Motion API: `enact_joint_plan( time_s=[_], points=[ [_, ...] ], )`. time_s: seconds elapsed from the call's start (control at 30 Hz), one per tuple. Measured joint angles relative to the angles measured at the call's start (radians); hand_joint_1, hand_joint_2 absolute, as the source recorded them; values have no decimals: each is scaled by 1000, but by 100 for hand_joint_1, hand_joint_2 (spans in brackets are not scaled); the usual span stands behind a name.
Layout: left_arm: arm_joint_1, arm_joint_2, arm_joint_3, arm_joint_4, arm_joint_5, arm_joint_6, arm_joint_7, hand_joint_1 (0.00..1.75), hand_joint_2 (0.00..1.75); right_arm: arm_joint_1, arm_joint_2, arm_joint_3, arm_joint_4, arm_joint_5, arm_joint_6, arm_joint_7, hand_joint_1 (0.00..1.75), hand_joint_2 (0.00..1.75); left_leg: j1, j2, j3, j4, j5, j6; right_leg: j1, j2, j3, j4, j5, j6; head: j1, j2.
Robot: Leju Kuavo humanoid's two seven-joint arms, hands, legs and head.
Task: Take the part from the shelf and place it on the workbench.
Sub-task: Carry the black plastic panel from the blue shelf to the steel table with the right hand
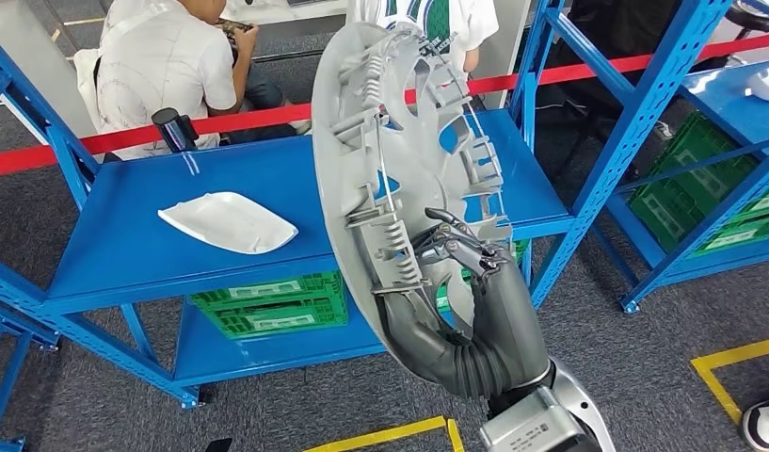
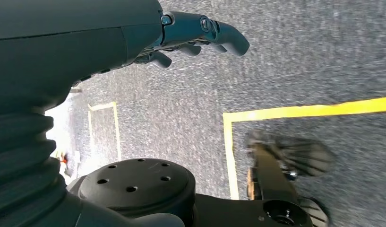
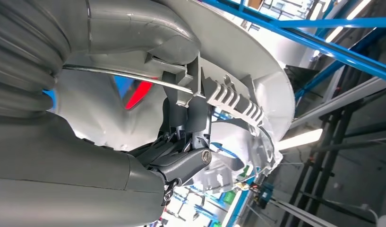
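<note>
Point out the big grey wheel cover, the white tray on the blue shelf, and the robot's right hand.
wheel cover (image 1: 361, 113), head view, on its ribbed inner face.
white tray (image 1: 228, 222), head view, at its middle.
right hand (image 1: 470, 273), head view, on the knuckles gripping the cover.

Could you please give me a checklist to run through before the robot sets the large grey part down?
1. Grip: the right robot hand holds the large round grey plastic part by its ribbed back, fingers hooked through an opening. Ok.
2. Part off the surface: it is held on edge, above the blue metal shelf top. Ok.
3. Landing spot: a white moulded plastic piece already lies on that top, with bare blue surface beside it. Ok.
4. Left robot hand: holds nothing, hangs over the grey carpet. Ok.
5. People: two persons are close behind the red barrier tape. Not ok.
6. Grip firmness: cannot tell.
</note>
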Motion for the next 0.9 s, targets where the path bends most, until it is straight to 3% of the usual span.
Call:
enact_joint_plan(
  time_s=[0.07,0.1,0.13,0.2,0.23,0.3,0.33,0.37,0.4,0.47,0.5,0.53,0.57,0.6,0.63,0.7,0.73,0.8,0.83,0.87,0.9],
  points=[
    [-1,1,0,-1,-5,-2,1,0,175,9,0,0,0,2,-7,3,175,175,4,0,36,17,38,-5,-2,-1,-36,2,26,6,0,0],
    [-1,2,0,-1,-8,-2,2,0,175,13,0,0,0,2,-10,4,175,175,6,0,79,-25,66,-6,-3,-1,-51,5,38,10,0,0],
    [-3,2,0,-2,-10,-3,2,0,175,15,-1,0,-1,3,-12,5,175,175,8,0,134,-94,70,-7,-4,-1,-65,8,48,15,-1,0],
    [-9,2,0,-5,-13,-4,1,0,175,18,-1,0,-2,4,-16,6,175,175,5,-3,222,-220,46,1,-4,-2,-77,13,67,28,-1,0],
    [-11,2,0,-7,-14,-4,0,0,175,19,-1,0,-3,5,-17,6,175,175,1,-4,240,-253,31,8,-3,-3,-78,12,76,35,-1,0],
    [-12,1,0,-7,-16,-4,1,0,175,22,-1,-1,-5,8,-19,7,175,175,-2,-2,231,-259,43,29,-6,-3,-79,9,91,50,0,0],
    [-12,1,0,-7,-16,-4,2,0,175,23,-1,-1,-5,9,-20,7,175,175,-2,1,221,-258,53,39,-8,-1,-85,17,78,56,0,0],
    [-12,2,0,-7,-16,-4,4,0,175,24,-1,-2,-6,11,-22,8,175,175,-1,5,210,-259,65,49,-9,1,-95,42,44,61,1,0],
    [-12,2,0,-7,-16,-4,5,0,175,25,-2,-2,-6,12,-23,8,175,175,0,8,196,-259,78,56,-10,2,-110,88,-8,65,1,0],
    [-12,2,0,-8,-16,-4,5,0,175,26,-2,-3,-6,13,-24,9,175,175,-2,10,164,-256,104,62,-9,3,-139,221,-108,70,2,0],
    [-12,2,0,-7,-16,-4,5,0,175,27,-2,-4,-6,14,-24,10,175,175,-4,10,147,-253,116,62,-8,3,-145,277,-125,71,3,0],
    [-11,2,0,-7,-16,-4,6,0,175,28,-3,-4,-6,14,-25,11,175,175,-5,11,129,-249,128,61,-7,3,-137,306,-118,70,3,0],
    [-11,1,0,-7,-16,-4,6,0,175,28,-3,-5,-6,15,-25,12,175,175,-6,11,110,-245,139,60,-6,3,-111,298,-94,67,3,0],
    [-12,1,0,-7,-16,-4,7,0,175,29,-3,-5,-6,17,-24,14,175,175,-7,11,93,-239,149,58,-4,3,-66,253,-69,61,3,0],
    [-12,1,0,-8,-16,-4,8,0,175,28,-3,-6,-6,18,-24,16,175,175,-8,11,78,-234,158,55,-1,4,-9,183,-64,53,3,0],
    [-13,0,0,-8,-16,-2,9,0,175,28,-3,-8,-8,19,-23,21,175,175,-9,9,62,-225,172,46,6,4,84,51,-84,39,3,0],
    [-13,-1,0,-8,-16,-2,9,0,175,27,-3,-8,-9,19,-23,22,175,175,-9,9,58,-224,180,41,9,5,102,18,-97,34,4,0],
    [-13,0,0,-8,-16,-1,8,0,175,27,-3,-9,-9,20,-22,23,175,175,-7,9,54,-228,195,27,10,3,96,5,-85,23,7,0],
    [-12,0,0,-7,-16,0,8,0,175,26,-3,-8,-10,20,-21,23,175,175,-6,8,47,-224,189,20,8,1,88,2,-74,15,8,0],
    [-11,0,0,-7,-15,0,9,0,175,27,-2,-8,-10,21,-20,23,175,175,-5,7,36,-208,164,14,5,-1,77,-1,-61,7,6,0],
    [-10,1,0,-7,-14,0,9,0,175,27,-2,-8,-10,23,-20,23,175,175,-4,6,20,-170,121,8,3,-3,63,-3,-47,2,4,0]
  ],
)
